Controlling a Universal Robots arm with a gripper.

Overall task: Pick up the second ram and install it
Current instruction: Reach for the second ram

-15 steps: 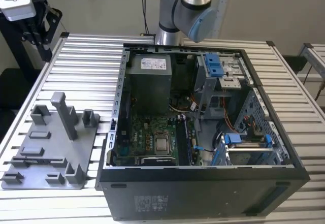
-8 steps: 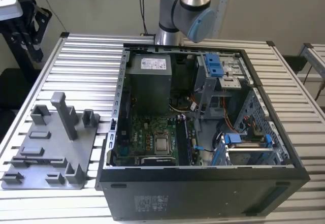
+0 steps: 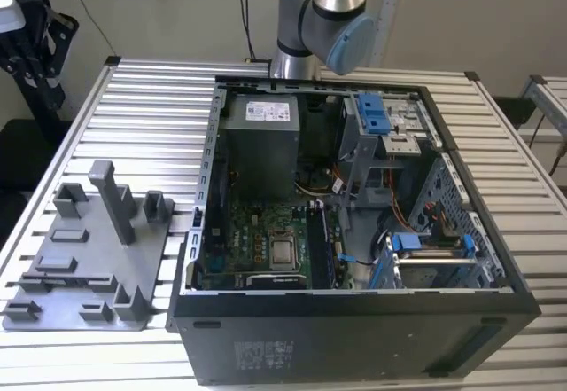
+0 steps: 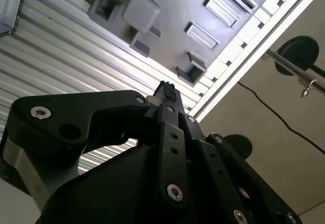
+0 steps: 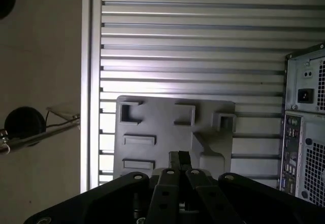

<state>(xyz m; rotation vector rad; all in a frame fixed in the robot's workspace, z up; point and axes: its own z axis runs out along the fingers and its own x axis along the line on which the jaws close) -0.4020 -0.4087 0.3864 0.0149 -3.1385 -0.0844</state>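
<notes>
Starting at the gripper (image 5: 179, 158): in both wrist views its two fingers (image 4: 167, 93) are pressed together with nothing between them. It hangs well above the grey tray (image 5: 152, 120), which lies flat on the slatted table (image 5: 193, 41). The step in hand is judged to be the approach for the pick, with nothing grasped yet. For a sound pick, hold the gripper square to the tray, set the fingers across the thin faces of the stick near its middle, and keep its long edge level so that it lifts clear without binding. The tray carries moulded grey blocks, shallow rectangular pockets and one tall upright post, and in the second wrist view a thin dark stick shows in a holder at its far edge. Beside the tray, on the exterior view's right, the computer case (image 3: 354, 324) lies open on its side. It holds a boxy power supply (image 3: 259, 143), a green motherboard (image 3: 252, 231) with the processor (image 3: 283, 251) at its middle, blue-tabbed drive cages (image 3: 372, 112) and loose cables. Long black slots (image 3: 323, 247) run just beside the processor. The second ram seems to be the stick in the tray; dark long shapes stand at the slots, and whether any of them is a seated stick is unclear. The arm (image 3: 328, 10) rises behind the case.
</notes>
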